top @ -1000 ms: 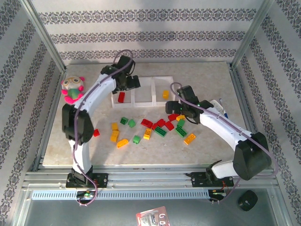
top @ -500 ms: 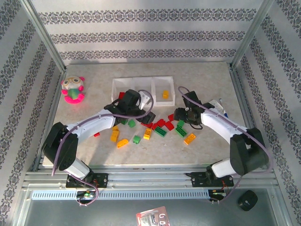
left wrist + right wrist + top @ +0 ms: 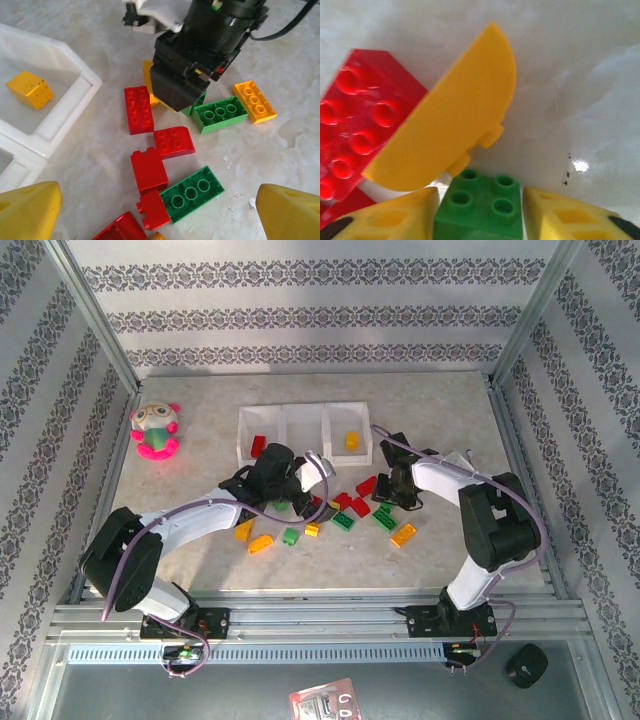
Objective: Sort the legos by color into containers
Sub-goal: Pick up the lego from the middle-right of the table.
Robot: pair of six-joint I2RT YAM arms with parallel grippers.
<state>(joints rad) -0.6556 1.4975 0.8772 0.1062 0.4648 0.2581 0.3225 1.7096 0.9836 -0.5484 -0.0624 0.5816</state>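
Left gripper (image 3: 159, 212), jaws spread wide, beside the white tray (image 3: 75, 95). Right gripper (image 3: 480, 225) straddles a green brick (image 3: 480, 200); grip cannot be told. Red card (image 3: 325, 702) print illegible.

Red, green, yellow-orange legos (image 3: 291, 536); white containers (image 3: 303, 436); grey-patterned striped walls (image 3: 300, 315).

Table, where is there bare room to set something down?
Bare table runs along the near edge in front of the bricks, in the far strip behind the tray, and between the toy and the tray. The tray's middle compartment is empty. The centre is crowded with loose bricks.
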